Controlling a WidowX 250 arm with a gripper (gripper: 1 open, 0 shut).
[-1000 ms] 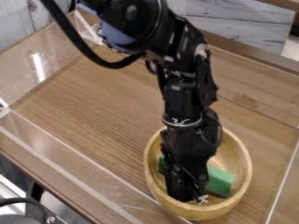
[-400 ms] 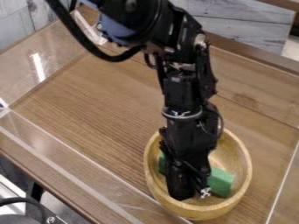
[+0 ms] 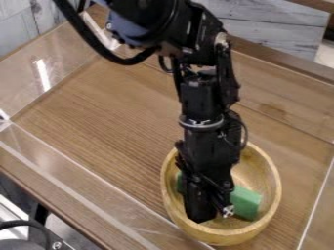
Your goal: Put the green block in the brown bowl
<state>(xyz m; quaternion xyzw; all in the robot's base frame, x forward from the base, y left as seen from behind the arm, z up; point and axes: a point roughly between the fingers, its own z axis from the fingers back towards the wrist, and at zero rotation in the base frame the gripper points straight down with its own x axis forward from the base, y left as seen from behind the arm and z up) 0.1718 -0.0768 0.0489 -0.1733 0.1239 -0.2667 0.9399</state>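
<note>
The brown bowl point(image 3: 265, 174) stands on the wooden table near the front right. My gripper point(image 3: 209, 209) reaches straight down into its hollow and is open. The green block point(image 3: 247, 203) sticks out to the right of the fingertips, low inside the bowl, and its middle is hidden behind the fingers. The grip has let go of the block. Whether the block touches the bowl's bottom cannot be told.
The black arm point(image 3: 202, 98) rises from the bowl toward the upper left. Clear plastic walls point(image 3: 53, 161) edge the table's left and front sides. A light wall panel point(image 3: 280, 29) lies at the back right.
The arm has shifted slightly to the left and straightened over the bowl. The green block has stayed at the fingertips inside the bowl.
</note>
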